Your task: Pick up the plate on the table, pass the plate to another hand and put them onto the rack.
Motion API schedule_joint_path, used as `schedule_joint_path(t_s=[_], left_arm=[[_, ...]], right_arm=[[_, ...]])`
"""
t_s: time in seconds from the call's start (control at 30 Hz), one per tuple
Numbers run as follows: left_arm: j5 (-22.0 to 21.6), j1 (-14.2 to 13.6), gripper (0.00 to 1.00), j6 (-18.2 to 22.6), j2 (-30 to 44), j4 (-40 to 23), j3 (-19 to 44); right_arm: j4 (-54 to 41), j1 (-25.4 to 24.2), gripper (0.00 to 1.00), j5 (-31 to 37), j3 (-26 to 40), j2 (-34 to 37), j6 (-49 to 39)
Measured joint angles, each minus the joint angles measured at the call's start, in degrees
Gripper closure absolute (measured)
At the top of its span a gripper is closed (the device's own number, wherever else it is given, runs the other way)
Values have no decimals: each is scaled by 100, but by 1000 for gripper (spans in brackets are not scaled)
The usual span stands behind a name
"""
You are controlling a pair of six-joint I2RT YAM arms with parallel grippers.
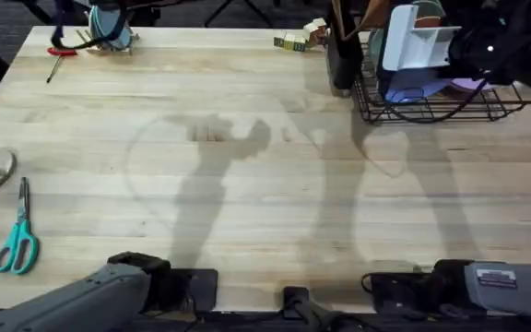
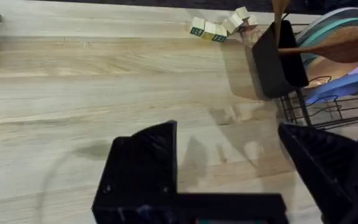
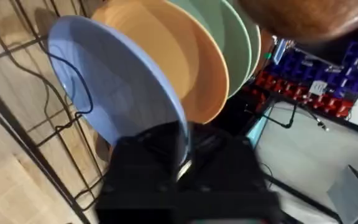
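The light-blue plate [image 3: 117,81] stands on edge in the black wire rack [image 3: 17,124], right in front of an orange plate [image 3: 173,56]. My right gripper [image 3: 182,149] is shut on the plate's rim, with a black finger on either side of it. From overhead, the right arm [image 1: 501,51] hangs dark over the rack [image 1: 431,112] at the table's far right. The left gripper [image 2: 235,174] is open and holds nothing. It hovers over bare table [image 2: 104,74], with the rack [image 2: 316,112] beyond it.
Green plates [image 3: 229,43] stand behind the orange plate. A black utensil holder [image 1: 342,55] with a wooden spoon [image 2: 340,45] stands by the rack's left end. Wooden blocks [image 1: 298,39] lie at the far edge. Teal scissors [image 1: 17,242] lie near the left edge.
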Motion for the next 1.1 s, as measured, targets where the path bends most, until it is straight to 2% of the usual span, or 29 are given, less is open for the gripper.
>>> schedule_joint_path(t_s=[0.03, 0.17, 0.2, 0.23, 0.53, 0.73, 1.1], left_arm=[[0, 0, 6, 2, 0, 0, 0], [0, 0, 6, 1, 0, 0, 0], [0, 0, 6, 1, 0, 0, 0], [0, 0, 6, 2, 0, 0, 0], [0, 0, 7, 1, 0, 0, 0], [0, 0, 7, 1, 0, 0, 0], [0, 0, 7, 40, 0, -7, 0]], right_arm=[[-12, 0, 790, 0, 0, 5, 8], [-22, 0, 189, -1, 0, 13, 13], [-22, 0, 67, -1, 0, 12, 28], [-25, 0, 23, 0, 0, 11, 55], [-27, 0, 6, 4, 0, -8, 914], [-55, 0, 6, 12, 0, -416, 1865], [-492, 0, 7, 17, 0, -1484, 4926]])
